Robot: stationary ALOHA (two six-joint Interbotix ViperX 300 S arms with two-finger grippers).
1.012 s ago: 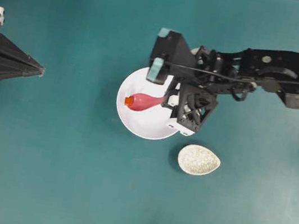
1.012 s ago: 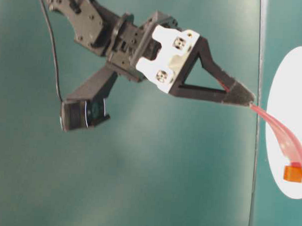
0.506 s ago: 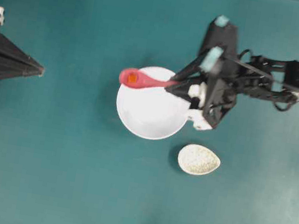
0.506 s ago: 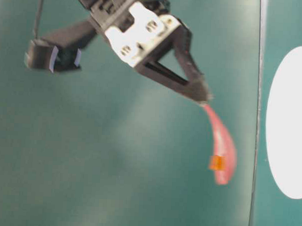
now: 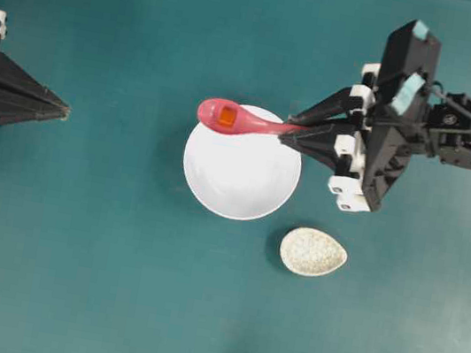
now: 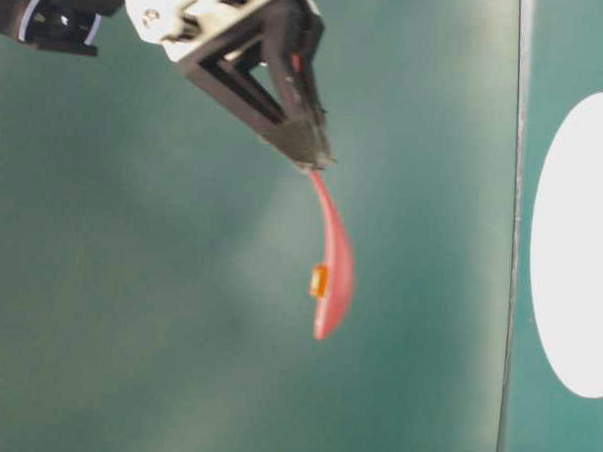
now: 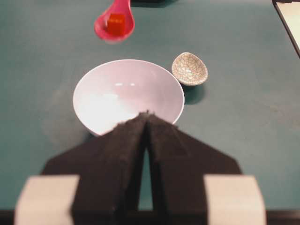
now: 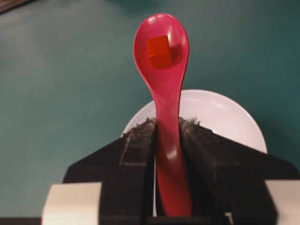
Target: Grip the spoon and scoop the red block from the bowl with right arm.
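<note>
One red block (image 8: pixel 159 51) in spoon (image 8: pixel 164 93), beyond right claw (image 8: pixel 166 124)

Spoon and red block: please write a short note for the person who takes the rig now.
Right hand: shut on the spoon handle, scoop held level above the bowl's far rim.
Left hand: shut, holds nothing, parked at the table edge.
Red block: sits in the spoon's scoop, out of the bowl.
Done: grip and scoop.
Left: probably only to keep the spoon level so the block does not slide off.

Spoon (image 5: pixel 242 121) and red block (image 5: pixel 226 118) now raised.
</note>
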